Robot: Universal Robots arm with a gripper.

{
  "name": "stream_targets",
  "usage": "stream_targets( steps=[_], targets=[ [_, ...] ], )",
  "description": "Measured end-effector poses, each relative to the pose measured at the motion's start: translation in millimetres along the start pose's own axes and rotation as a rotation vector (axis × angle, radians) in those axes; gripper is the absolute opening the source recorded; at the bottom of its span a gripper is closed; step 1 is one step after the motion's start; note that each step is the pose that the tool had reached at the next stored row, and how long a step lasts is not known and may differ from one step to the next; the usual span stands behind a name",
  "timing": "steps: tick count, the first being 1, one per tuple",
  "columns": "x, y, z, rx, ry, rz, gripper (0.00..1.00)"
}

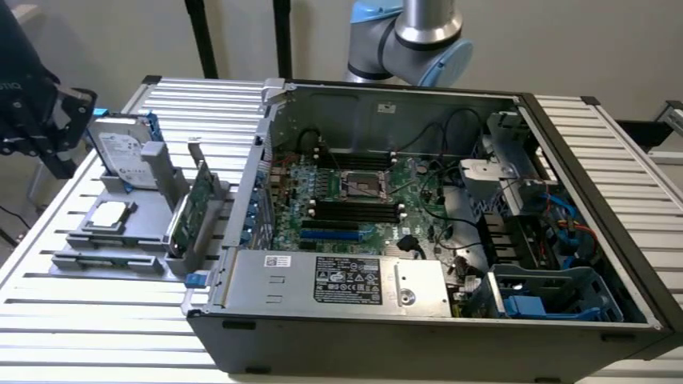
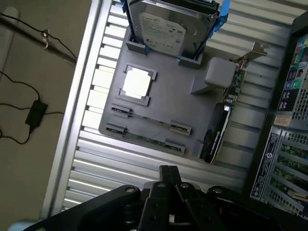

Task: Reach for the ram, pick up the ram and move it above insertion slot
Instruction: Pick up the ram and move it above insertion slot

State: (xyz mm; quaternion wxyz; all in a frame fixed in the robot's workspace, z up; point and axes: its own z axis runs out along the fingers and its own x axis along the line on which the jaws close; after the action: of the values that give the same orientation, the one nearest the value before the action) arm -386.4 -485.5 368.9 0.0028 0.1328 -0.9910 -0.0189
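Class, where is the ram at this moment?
In the wrist view, the ram stands on edge in the grey tray, beside the processor, on the slatted table outside the computer case.

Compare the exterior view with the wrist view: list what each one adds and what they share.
Exterior view: the open case's motherboard with parallel black insertion slots, a blue slot and the power supply. Wrist view: the ram clipped into the gray fixture, the end effector, a power adapter on the floor. Both: hard drive, processor chip, bracketed green card.
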Motion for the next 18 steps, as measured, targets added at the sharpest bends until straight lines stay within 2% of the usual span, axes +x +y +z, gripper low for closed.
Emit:
stream_targets(
  steps=[18],
  targets=[
    [0.0, -0.1, 3.4, 0.0002, 0.0126, -0.328, 0.11]
  ],
)
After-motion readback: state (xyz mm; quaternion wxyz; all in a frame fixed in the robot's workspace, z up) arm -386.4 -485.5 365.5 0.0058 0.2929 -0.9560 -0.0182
